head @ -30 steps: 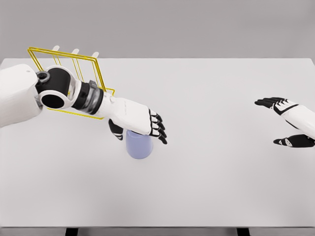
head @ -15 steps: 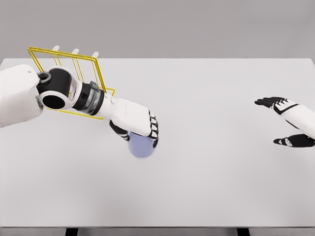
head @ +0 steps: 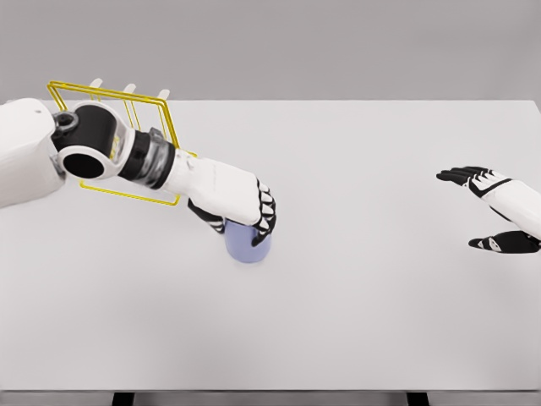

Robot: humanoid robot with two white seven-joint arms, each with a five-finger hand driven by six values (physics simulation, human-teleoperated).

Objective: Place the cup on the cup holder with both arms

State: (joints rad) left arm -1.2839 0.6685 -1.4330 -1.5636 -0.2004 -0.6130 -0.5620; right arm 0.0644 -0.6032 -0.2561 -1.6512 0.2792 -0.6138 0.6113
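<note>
- the left hand [head: 232, 196] reaches in from the left edge and is clamped over the top of the cup [head: 248, 244], its black-tipped fingers [head: 265, 218] curled down the cup's right side and the thumb wrapped round the left side.
- the cup is pale lavender-blue and only its lower body shows below the palm; it sits left of the middle of the table [head: 363, 304]. whether its base touches the surface or hangs just above it cannot be told from this view.
- the left forearm runs up and to the left from the hand, through a grey wrist ring and a black elbow joint, to the white upper arm at the picture's left edge.
- behind that forearm stands the cup holder [head: 114, 110], a yellow wire frame at the table's far left; three white pegs poke up along its top edge, and the arm hides much of its lower part.
- the cup is near the holder's front right corner but apart from it, not on it.
- the right hand [head: 494, 211] shows at the right edge, well apart from the cup, with its fingers spread and straight, the thumb held apart below them, gripping nothing.
- the table is a plain white slab against a grey backdrop.
</note>
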